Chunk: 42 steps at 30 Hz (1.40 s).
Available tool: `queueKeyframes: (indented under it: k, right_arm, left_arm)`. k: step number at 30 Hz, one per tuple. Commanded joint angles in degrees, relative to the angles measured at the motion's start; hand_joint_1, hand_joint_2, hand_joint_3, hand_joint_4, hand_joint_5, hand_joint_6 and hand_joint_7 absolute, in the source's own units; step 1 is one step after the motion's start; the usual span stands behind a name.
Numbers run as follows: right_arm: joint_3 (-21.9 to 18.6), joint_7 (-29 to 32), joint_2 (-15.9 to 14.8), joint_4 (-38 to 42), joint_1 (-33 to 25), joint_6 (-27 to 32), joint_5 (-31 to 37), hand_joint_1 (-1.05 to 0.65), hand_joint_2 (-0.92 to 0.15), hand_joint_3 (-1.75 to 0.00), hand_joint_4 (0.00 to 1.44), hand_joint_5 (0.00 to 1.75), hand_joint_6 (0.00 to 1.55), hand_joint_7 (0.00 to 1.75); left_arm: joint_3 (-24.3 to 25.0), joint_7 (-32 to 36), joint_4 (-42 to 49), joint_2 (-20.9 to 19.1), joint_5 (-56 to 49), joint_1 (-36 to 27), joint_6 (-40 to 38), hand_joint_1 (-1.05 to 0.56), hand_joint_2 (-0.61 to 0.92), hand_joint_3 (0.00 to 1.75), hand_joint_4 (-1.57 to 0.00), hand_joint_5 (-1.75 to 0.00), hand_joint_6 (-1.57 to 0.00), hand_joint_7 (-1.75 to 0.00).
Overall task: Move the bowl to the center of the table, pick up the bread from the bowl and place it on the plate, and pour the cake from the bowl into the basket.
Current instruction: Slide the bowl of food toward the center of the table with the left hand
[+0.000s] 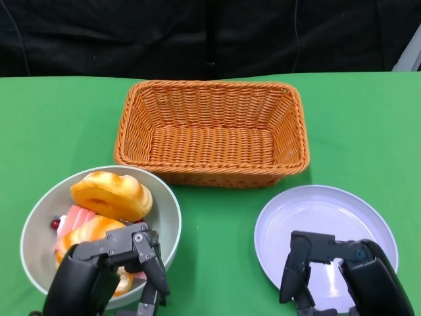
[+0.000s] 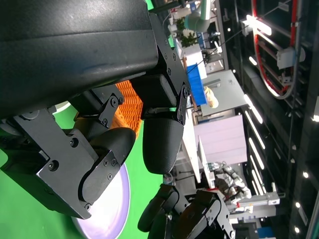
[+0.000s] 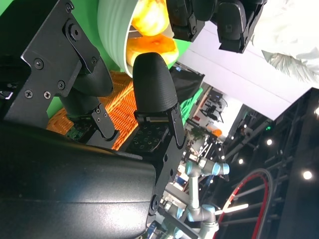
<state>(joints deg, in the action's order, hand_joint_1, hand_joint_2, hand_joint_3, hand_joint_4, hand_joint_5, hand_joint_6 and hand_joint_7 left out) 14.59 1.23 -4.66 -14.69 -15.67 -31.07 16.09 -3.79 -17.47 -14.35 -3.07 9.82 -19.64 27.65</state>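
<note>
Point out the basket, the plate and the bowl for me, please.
basket (image 1: pixel 210 141): head view, woven floor inside.
plate (image 1: pixel 316 214): head view, bare far half.
bowl (image 1: pixel 168 217): head view, inner right wall.

Matte black left hand (image 1: pixel 105 273) and right hand (image 1: pixel 339 273); screwed, rounded-tipped fingers (image 3: pixel 154 84).

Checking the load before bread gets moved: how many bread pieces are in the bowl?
2 show: one bread at the far side of the bowl, another nearer, under the left hand. More may be hidden.
</note>
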Motion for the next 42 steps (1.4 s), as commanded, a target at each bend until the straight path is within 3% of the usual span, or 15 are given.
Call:
queueKeyframes:
  k: [1,14,19,21,23,25,27,28,31,33,37,40,42]
  right_arm:
    - [-0.53,0.68,0.39,0.70,0.66,-1.04,-0.26,0.21,-0.06,-1.75,0.97,1.73,0.93,1.54]
    - [-0.94,0.68,0.23,1.37,-0.04,-2.15,-0.20,0.24,-0.05,-1.75,0.97,1.74,0.94,1.56]
    - [-0.94,1.01,0.37,1.87,-0.21,-2.65,0.25,0.27,-0.06,-1.75,0.99,1.74,0.94,1.56]
    - [-1.02,1.02,0.29,2.21,-0.15,-3.06,0.13,0.27,-0.06,-1.75,0.98,1.73,0.94,1.56]
    - [-1.05,1.08,0.31,2.56,-0.04,-3.44,0.07,0.26,-0.05,-1.75,0.98,1.73,0.93,1.55]
    - [-1.07,1.12,0.32,2.73,-0.04,-3.70,0.11,0.25,-0.05,-1.75,0.98,1.73,0.93,1.55]
    - [-1.10,1.13,0.32,2.80,-0.09,-3.87,0.13,0.23,-0.04,-1.75,0.98,1.73,0.94,1.55]
    - [-1.11,1.13,0.33,2.82,-0.09,-3.91,0.14,0.23,-0.04,-1.75,0.98,1.73,0.94,1.55]
    - [-1.05,1.02,0.23,2.70,-0.43,-3.87,0.16,0.22,-0.03,-1.75,0.99,1.73,0.94,1.55]
    - [-0.97,0.89,0.09,2.51,-0.85,-3.77,0.18,0.26,-0.06,-1.75,0.99,1.73,0.94,1.55]
    - [-0.92,0.93,0.27,2.00,-1.19,-3.29,0.54,0.26,-0.05,-1.75,0.99,1.73,0.94,1.55]
    - [-0.91,0.98,0.32,2.30,-1.15,-3.76,0.46,0.25,-0.05,-1.75,0.99,1.73,0.94,1.55]
    - [-0.97,1.18,0.32,2.69,-1.07,-4.30,0.59,0.24,-0.05,-1.75,0.99,1.73,0.94,1.55]
  left_arm:
    - [0.84,0.88,0.88,-0.06,-0.41,0.38,1.58,0.02,0.19,1.68,-0.99,-1.60,-0.95,-1.42]
    - [0.08,0.05,1.61,-0.09,0.49,-0.49,2.41,0.02,0.15,1.69,-0.97,-1.61,-0.94,-1.43]
    - [2.70,0.61,1.75,-1.68,-1.88,0.08,4.77,-0.01,0.13,1.74,-0.94,-1.62,-0.91,-1.45]
    - [4.36,0.52,1.60,-3.15,-3.27,0.89,6.12,-0.04,0.16,1.65,-0.86,-1.55,-0.84,-1.37]
    - [5.63,0.33,1.73,-4.55,-4.72,1.69,7.88,-0.08,0.27,1.39,-0.79,-1.38,-0.80,-1.16]
    - [6.58,0.40,1.66,-5.69,-5.85,2.02,9.09,-0.09,0.31,1.29,-0.78,-1.33,-0.80,-1.10]
    - [7.42,0.53,1.47,-6.67,-6.81,2.18,9.97,-0.19,0.48,0.91,-0.74,-1.09,-0.79,-0.78]
    - [7.58,0.60,1.47,-6.90,-7.03,2.22,10.21,-0.20,0.51,0.84,-0.74,-1.05,-0.80,-0.73]
    - [9.58,1.64,0.88,-7.64,-8.24,2.63,10.95,-0.22,0.54,0.77,-0.74,-1.01,-0.81,-0.67]
    - [12.20,2.77,-0.02,-8.35,-9.79,3.13,11.65,-0.38,0.67,0.51,-0.56,-0.92,-0.62,-0.56]
    - [19.32,7.25,1.60,-9.85,-14.02,5.50,12.94,-0.51,0.81,0.25,-0.38,-0.89,-0.46,-0.54]
    - [22.13,9.52,2.41,-10.60,-16.35,6.43,12.60,-0.55,0.87,0.15,-0.30,-0.92,-0.40,-0.55]
    - [23.60,10.65,2.76,-11.37,-17.81,6.78,11.91,-0.55,0.89,0.12,-0.11,-1.00,-0.32,-0.54]
